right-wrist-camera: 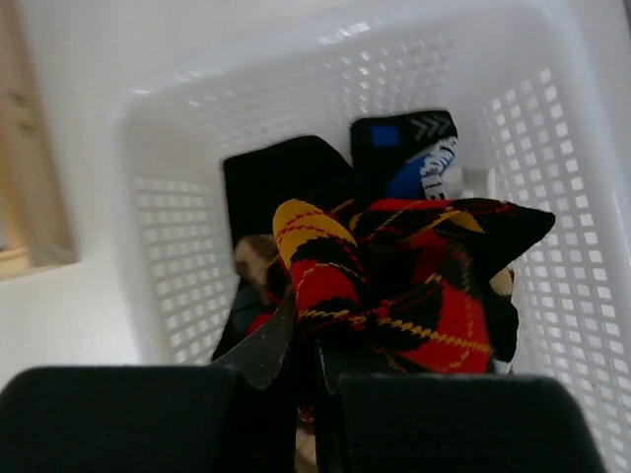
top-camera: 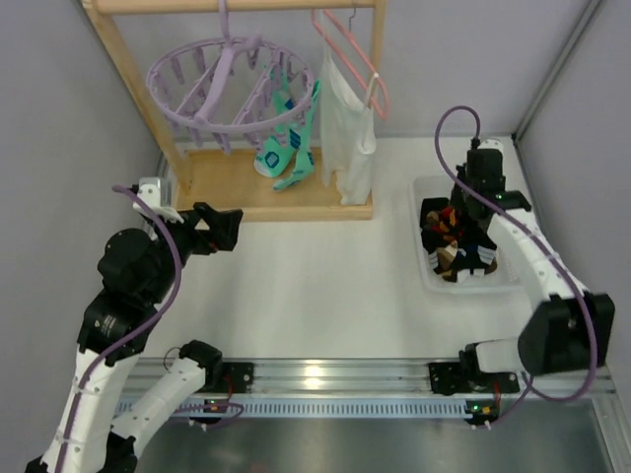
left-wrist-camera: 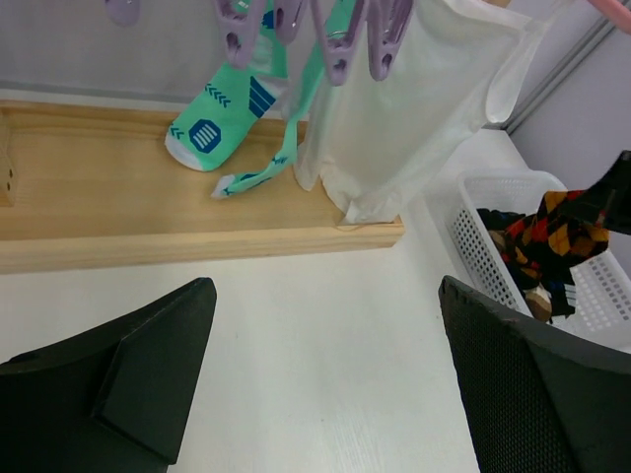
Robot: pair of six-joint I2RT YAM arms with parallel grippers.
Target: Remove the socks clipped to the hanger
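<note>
Two teal socks (top-camera: 286, 153) hang clipped to the lavender ring hanger (top-camera: 197, 84) on the wooden rack; in the left wrist view the wider teal sock (left-wrist-camera: 222, 113) and a thin one (left-wrist-camera: 284, 153) dangle from lavender clips (left-wrist-camera: 340, 39). My left gripper (top-camera: 222, 229) hovers high over the table in front of the rack, open (left-wrist-camera: 325, 286) with nothing between its fingers. My right gripper (top-camera: 458, 212) is over the white basket (top-camera: 429, 281), shut (right-wrist-camera: 306, 345) on a black sock with red and orange diamonds (right-wrist-camera: 394, 286). That sock (left-wrist-camera: 557, 232) hangs just above the basket.
A white garment (top-camera: 350, 138) hangs on a pink wire hanger (top-camera: 350, 49) right of the ring. The rack's wooden base (top-camera: 256, 192) lies under the socks. The basket (right-wrist-camera: 177, 227) holds several other dark and striped socks. Grey walls close both sides.
</note>
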